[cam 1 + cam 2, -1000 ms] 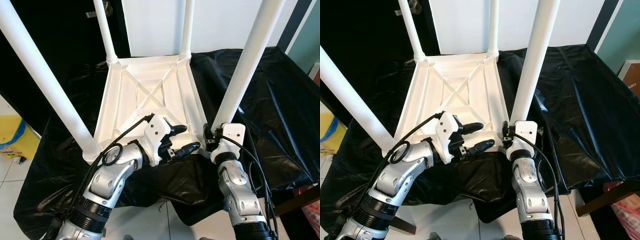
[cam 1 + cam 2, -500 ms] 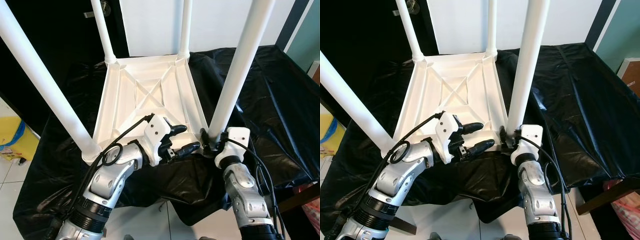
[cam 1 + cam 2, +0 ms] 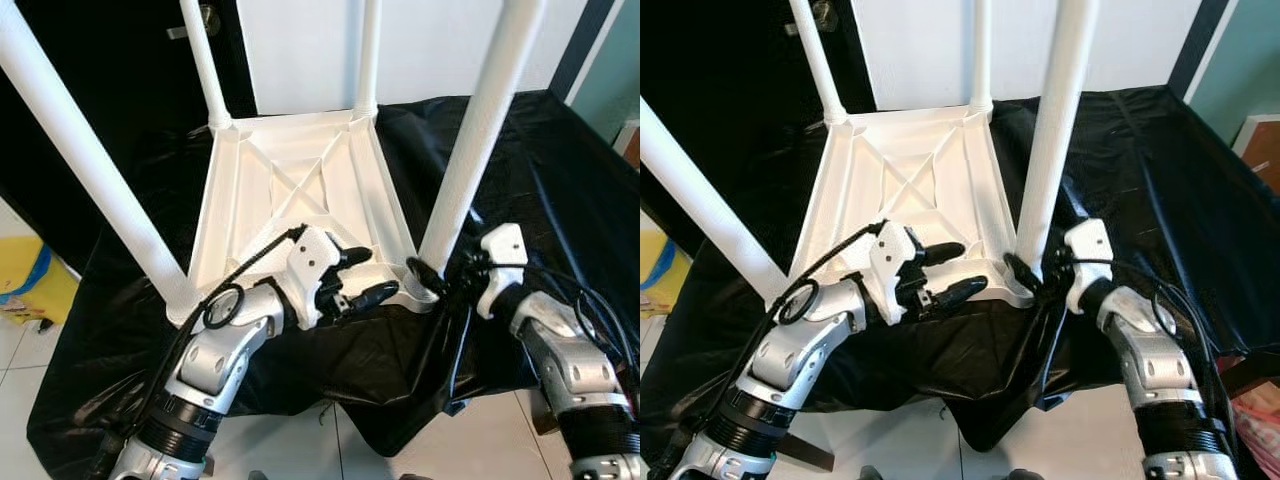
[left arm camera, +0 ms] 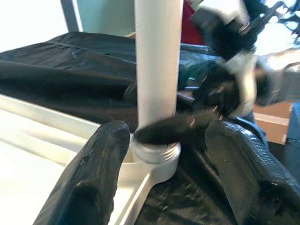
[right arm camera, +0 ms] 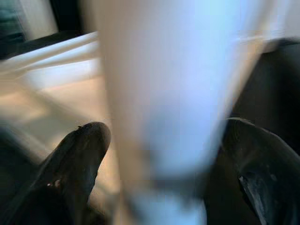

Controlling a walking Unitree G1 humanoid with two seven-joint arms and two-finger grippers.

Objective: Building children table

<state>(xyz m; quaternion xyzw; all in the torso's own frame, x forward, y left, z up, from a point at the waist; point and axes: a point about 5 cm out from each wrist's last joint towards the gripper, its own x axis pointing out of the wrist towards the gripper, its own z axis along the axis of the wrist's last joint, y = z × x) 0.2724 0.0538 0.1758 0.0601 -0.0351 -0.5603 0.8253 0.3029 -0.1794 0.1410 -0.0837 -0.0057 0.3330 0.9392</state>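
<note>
Near-right leg (image 3: 470, 150) of the upturned white children's table (image 3: 300, 180): long axis upright, slightly tilted, foot seated in the corner socket on the black-covered table (image 3: 560, 180). The right end effector (image 3: 432, 277) is nearer, at the leg's base with its fingers (image 5: 77, 157) spread either side of it; contact cannot be told through the blur. The left end effector (image 3: 365, 277) sits open at the frame's near rim, holding nothing, with the leg to its right.
</note>
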